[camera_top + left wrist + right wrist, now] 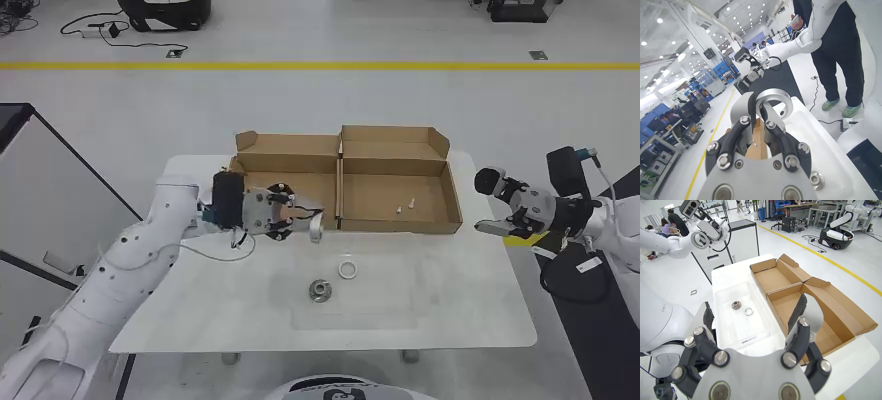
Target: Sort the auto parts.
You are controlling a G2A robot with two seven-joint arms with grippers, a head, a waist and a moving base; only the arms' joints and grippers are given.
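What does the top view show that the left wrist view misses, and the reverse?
Top view alone: the small ring on the table, and the two open boxes side by side. Left wrist view alone: the grip itself, with one finger inside the big ring and one outside, pinching its wall. Both: the left gripper holding that ring, the hub on the table, and the right gripper off to the side.

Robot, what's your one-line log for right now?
left gripper: shut on big ring | right gripper: open, empty | table: small ring, metal hub
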